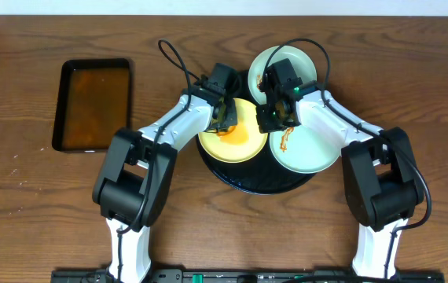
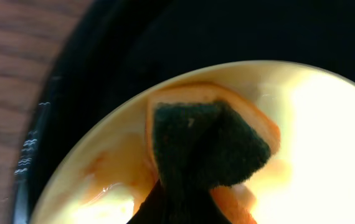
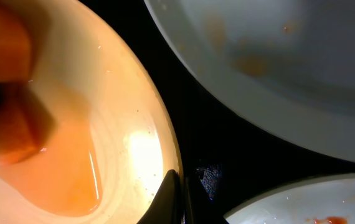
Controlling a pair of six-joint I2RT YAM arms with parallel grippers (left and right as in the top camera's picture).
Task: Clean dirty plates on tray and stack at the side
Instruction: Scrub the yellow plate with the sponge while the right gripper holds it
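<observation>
Over the table, the round black tray [image 1: 244,181] is seen in the middle, bearing the yellow plate [image 1: 214,145], a mint plate [image 1: 291,56] behind it and a smeared mint plate [image 1: 314,149] at its right; the left gripper [image 1: 225,118] is set on the yellow plate and the right gripper [image 1: 277,118] at its right edge. At the left wrist, a sponge [image 2: 208,146] is held pinched and pressed on the yellow plate, so scrubbing is judged to be the step in hand. At the right wrist, the fingers [image 3: 171,202] are seen almost together on the yellow rim, apparently clamping it steady; firm wiping over the orange film [image 3: 59,180] is called for next, and nothing is stacked aside yet.
</observation>
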